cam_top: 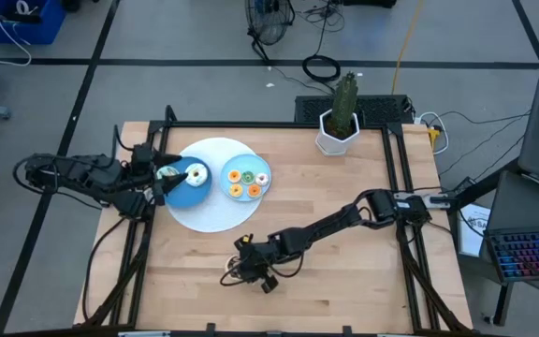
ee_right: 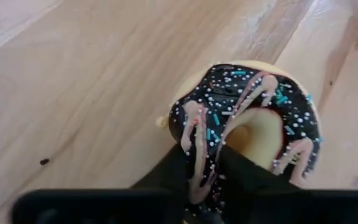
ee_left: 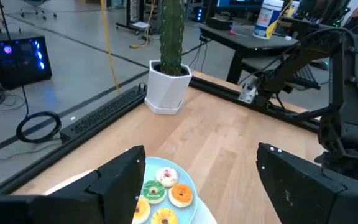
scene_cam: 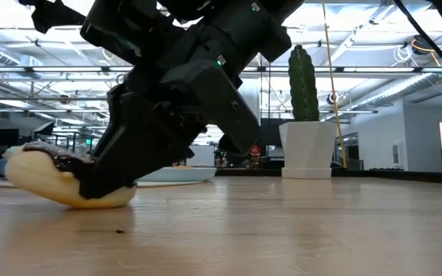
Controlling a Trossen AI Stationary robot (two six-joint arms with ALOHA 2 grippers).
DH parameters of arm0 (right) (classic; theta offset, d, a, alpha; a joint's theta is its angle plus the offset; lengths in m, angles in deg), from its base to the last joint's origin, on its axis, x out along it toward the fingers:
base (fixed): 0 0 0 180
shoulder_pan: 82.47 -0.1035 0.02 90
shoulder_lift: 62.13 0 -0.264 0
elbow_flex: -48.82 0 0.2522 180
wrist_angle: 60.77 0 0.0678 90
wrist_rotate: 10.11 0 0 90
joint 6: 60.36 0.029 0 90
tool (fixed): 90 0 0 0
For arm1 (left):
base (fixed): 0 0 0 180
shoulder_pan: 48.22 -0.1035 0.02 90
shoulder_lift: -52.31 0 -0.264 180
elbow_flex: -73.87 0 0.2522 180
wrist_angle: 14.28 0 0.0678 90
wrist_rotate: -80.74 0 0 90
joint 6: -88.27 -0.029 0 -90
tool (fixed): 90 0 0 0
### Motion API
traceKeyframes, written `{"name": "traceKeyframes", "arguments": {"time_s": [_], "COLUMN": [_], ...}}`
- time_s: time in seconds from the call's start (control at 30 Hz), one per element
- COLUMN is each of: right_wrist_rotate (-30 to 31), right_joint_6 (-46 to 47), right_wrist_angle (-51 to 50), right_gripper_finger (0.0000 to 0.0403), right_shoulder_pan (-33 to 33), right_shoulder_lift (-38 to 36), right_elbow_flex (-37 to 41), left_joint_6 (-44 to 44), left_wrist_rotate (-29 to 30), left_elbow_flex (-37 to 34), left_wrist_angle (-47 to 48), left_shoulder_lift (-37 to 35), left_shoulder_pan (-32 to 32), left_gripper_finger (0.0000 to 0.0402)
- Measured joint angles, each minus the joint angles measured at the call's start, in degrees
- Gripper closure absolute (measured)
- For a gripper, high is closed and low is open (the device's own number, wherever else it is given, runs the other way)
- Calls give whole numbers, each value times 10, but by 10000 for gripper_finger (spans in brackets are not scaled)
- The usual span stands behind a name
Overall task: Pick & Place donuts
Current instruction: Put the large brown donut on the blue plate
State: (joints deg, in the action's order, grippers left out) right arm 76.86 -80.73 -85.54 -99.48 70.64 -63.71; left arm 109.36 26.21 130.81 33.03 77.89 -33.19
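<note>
Right gripper: I had the right gripper (cam_top: pixel 235 273) down near the front edge of the light wooden desk (cam_top: pixel 344 243), left of its middle. Its dark fingers (ee_right: pixel 241 180) were pinched on the rim of a chocolate-iced ring donut with pink drizzle and blue and white sprinkles (ee_right: pixel 250 118), one finger through the hole.

Held donut: In the low view I saw this donut (scene_cam: pixel 56 180) tilted, one side lifted, its pale underside touching the desk.

Left gripper: I had the left gripper (cam_top: pixel 162 180) at the left side of the desk, its fingers (ee_left: pixel 120 180) spread wide with nothing between them, over the left part of the large pale blue round plate (cam_top: pixel 215 213).

White-iced ring donut: I saw it (cam_top: pixel 195 174) lying in the small dark blue round bowl (cam_top: pixel 187 193) on that plate, just beside the left gripper.

Other donuts: I counted several small ring donuts iced orange, yellow, green and white (cam_top: pixel 247 181) grouped on a smaller light blue round plate (cam_top: pixel 247 163), right of the bowl.

Cactus: A green cactus in a white pot (cam_top: pixel 339 126) stood at the desk's back edge.
</note>
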Motion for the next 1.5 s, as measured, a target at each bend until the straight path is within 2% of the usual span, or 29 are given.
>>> {"name": "traceKeyframes", "arguments": {"time_s": [0.1, 0.17, 0.3, 0.6, 0.8, 0.9, 1.03, 1.2, 1.33, 1.5], "right_wrist_rotate": [2, 15, 82, 404, 554, 613, 691, 735, 735, 715], "right_joint_6": [-6, -14, -37, -126, -195, -239, -305, -392, -441, -465], "right_wrist_angle": [1, 1, -4, -9, -4, 4, 40, 103, 148, 205], "right_gripper_finger": [386, 390, 393, 398, 399, 399, 400, 400, 400, 400], "right_shoulder_pan": [1, 1, 0, 4, 6, 8, 16, 30, 34, 35], "right_shoulder_lift": [-2, -3, -4, -4, -4, -4, -4, -7, -25, -49], "right_elbow_flex": [0, 0, 0, 2, 2, 2, 2, 1, 1, 1], "left_joint_6": [16, 18, -9, 26, 41, 91, 89, 78, 112, 122], "left_wrist_rotate": [0, 0, 5, 6, 8, 10, 10, 21, 18, -20], "left_elbow_flex": [0, 0, 0, -1, -1, -1, -1, -1, -1, -1], "left_wrist_angle": [10, 14, 15, 16, -4, -18, -49, -73, -73, -94], "left_shoulder_lift": [0, 3, 14, 89, 152, 181, 217, 252, 270, 290], "left_shoulder_pan": [0, 0, 0, 0, 0, -1, -7, -21, -37, -48], "left_gripper_finger": [95, 95, 101, 103, 103, 103, 103, 103, 103, 103]}}
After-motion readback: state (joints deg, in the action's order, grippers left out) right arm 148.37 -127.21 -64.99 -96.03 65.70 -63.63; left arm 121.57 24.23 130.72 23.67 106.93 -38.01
